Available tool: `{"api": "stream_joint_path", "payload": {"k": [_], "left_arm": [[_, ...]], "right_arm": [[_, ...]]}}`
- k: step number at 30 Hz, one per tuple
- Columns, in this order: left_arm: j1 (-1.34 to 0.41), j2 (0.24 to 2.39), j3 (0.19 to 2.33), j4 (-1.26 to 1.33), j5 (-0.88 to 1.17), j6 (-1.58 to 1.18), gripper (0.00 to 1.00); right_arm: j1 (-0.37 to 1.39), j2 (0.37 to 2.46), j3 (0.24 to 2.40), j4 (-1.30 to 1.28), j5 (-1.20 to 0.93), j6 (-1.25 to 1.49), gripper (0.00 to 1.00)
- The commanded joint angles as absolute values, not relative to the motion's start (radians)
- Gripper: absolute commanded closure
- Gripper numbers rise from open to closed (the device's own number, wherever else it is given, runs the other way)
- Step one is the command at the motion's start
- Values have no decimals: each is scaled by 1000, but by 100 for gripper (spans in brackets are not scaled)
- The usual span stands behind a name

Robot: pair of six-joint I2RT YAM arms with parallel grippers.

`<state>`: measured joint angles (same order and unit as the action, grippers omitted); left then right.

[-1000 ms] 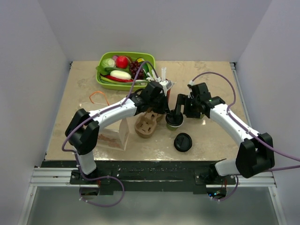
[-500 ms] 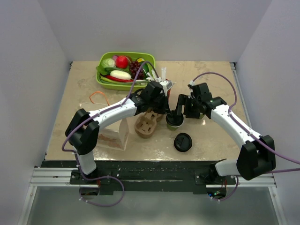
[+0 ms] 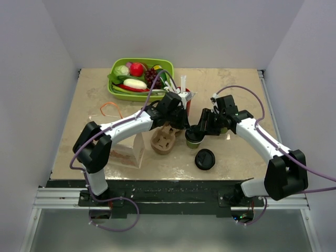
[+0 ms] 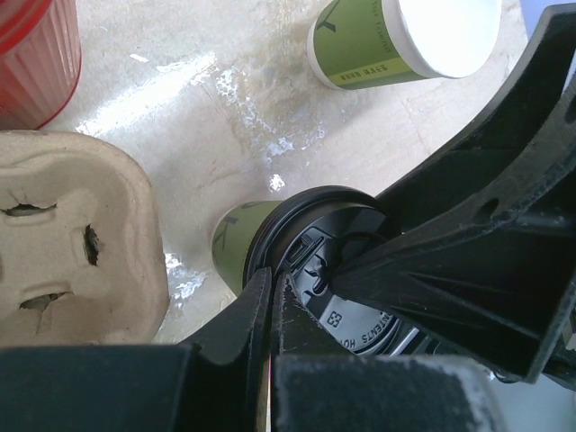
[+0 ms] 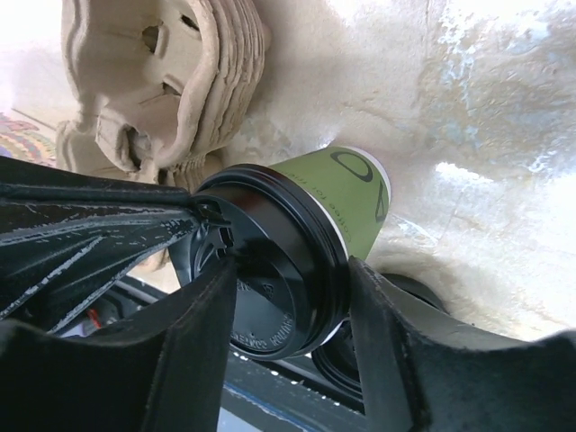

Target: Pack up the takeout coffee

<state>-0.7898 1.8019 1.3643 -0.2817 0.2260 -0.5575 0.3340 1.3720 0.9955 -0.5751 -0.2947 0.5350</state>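
With right gripper [image 5: 290,267] clamped across upright takeout coffee's [image 5: 346,193] lid [image 5: 301,236], lift vertically, then left to nearby cup carrier [image 3: 164,140].

The takeout coffee [image 4: 236,238] is partly hidden behind the left pincer [image 4: 272,290]

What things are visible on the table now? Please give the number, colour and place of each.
lidded cup: one, green with black lid, table centre
open cup: one, green, white inside, near the lidded cup
loose lid: one, black, in front of the lidded cup
cup carrier: one, brown, left of the lidded cup
red cup: one, red, behind the carrier
paper bag: one, pale, near left
tray: one, green, far left, holds toy food
paper bag's handle: one, orange, left
left hand: black, shut, tip on the cup's lid
right hand: black, fingers on both sides of that lid
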Motion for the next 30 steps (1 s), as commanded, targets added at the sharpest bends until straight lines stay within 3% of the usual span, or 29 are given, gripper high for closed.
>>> {"api": "stream_joint_path", "payload": {"k": [1, 21, 23, 24, 27, 30], "left_arm": [[-795, 1802, 1358, -256, 247, -560, 100], [-813, 1793, 1336, -311, 201, -537, 100], [-813, 1793, 1344, -321, 212, -534, 100], [-813, 1792, 1344, -330, 227, -528, 100], [-813, 1796, 1358, -350, 236, -519, 100], [-813, 1798, 1362, -362, 213, -525, 100]], "right_arm": [[336, 1370, 983, -514, -406, 564, 48], [334, 1361, 913, -600, -190, 560, 75], [331, 1358, 914, -638, -207, 549, 68], [328, 1356, 917, -652, -233, 543, 55], [330, 1350, 945, -709, -261, 519, 42], [327, 1336, 965, -744, -268, 518, 37]]}}
